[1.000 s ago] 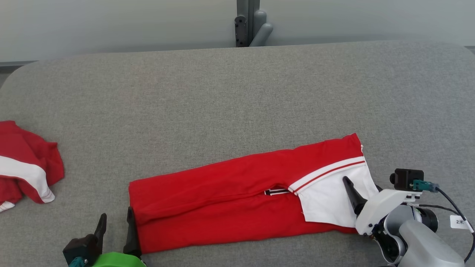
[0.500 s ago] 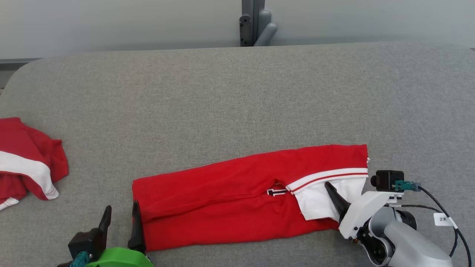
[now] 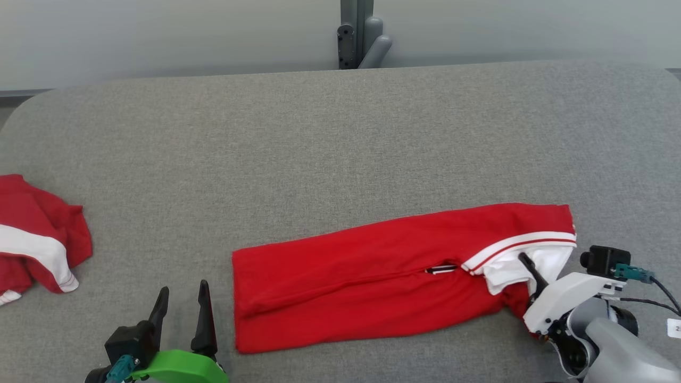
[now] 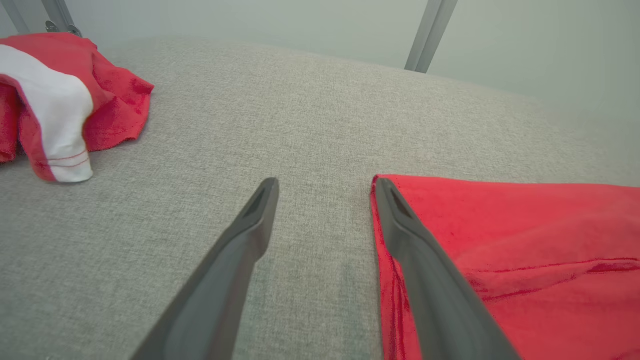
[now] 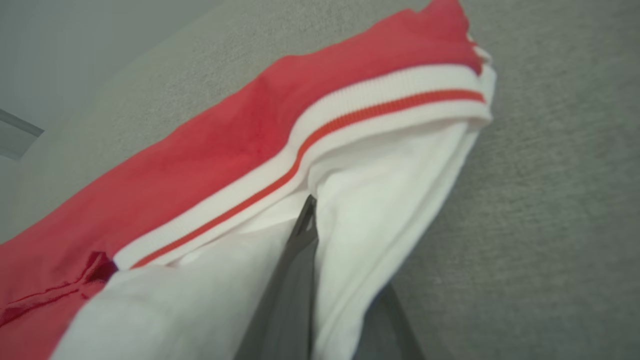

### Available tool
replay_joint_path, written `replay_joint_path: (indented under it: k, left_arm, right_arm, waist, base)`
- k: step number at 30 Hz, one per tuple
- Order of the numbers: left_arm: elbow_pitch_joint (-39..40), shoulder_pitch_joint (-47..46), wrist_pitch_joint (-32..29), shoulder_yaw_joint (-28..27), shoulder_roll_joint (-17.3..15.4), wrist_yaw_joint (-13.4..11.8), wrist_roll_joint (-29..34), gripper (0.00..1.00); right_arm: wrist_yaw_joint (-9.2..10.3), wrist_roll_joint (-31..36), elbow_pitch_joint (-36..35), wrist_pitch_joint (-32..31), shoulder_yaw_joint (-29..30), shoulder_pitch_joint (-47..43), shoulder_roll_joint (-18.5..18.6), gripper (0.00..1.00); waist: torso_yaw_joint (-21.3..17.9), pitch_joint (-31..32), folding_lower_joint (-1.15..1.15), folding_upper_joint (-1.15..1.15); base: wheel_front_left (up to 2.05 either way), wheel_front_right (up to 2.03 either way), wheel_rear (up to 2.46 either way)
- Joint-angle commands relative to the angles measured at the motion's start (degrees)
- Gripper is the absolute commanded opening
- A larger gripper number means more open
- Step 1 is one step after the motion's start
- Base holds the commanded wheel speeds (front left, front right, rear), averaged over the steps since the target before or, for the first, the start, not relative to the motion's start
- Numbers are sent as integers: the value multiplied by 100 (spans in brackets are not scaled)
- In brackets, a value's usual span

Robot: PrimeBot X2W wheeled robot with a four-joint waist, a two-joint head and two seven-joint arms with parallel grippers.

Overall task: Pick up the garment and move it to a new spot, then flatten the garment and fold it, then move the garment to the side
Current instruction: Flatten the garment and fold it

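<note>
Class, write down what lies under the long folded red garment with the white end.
The grey fabric table lies beneath the long folded red garment. At its white end the right gripper pinches cloth, one dark finger below. The table beneath the cloth is hidden.

The spare red cloth (image 3: 37, 234) runs off my head view's left edge — and the garment (image 3: 372, 276) buries one of the jaws of my right gripper (image 3: 529, 268).

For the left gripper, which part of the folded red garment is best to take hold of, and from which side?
The folded red garment: probably its left short edge, near corner, coming from the left with the open left gripper. That edge lies flat and free beside it, while the right gripper pinches the white end.
</note>
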State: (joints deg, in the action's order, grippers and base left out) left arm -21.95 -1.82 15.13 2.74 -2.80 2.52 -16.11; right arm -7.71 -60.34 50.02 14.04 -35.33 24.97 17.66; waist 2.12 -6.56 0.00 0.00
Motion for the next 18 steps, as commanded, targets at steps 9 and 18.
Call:
replay_joint_path:
  k: [9, 18]
  left_arm:
    - [18, -33, -1, 120, -21, 31, -61, 100]
    - [-104, 103, -1, 277, -21, 50, -136, 100]
  right_arm:
    - [26, 459, 349, 116, 959, 76, 323, 0]
    - [24, 821, -1413, -137, 88, -155, 168, 0]
  waist:
    - [-315, 76, 0, 0]
    - [-412, 231, 0, 0]
  base:
    - [0, 0, 0]
    - [0, 0, 0]
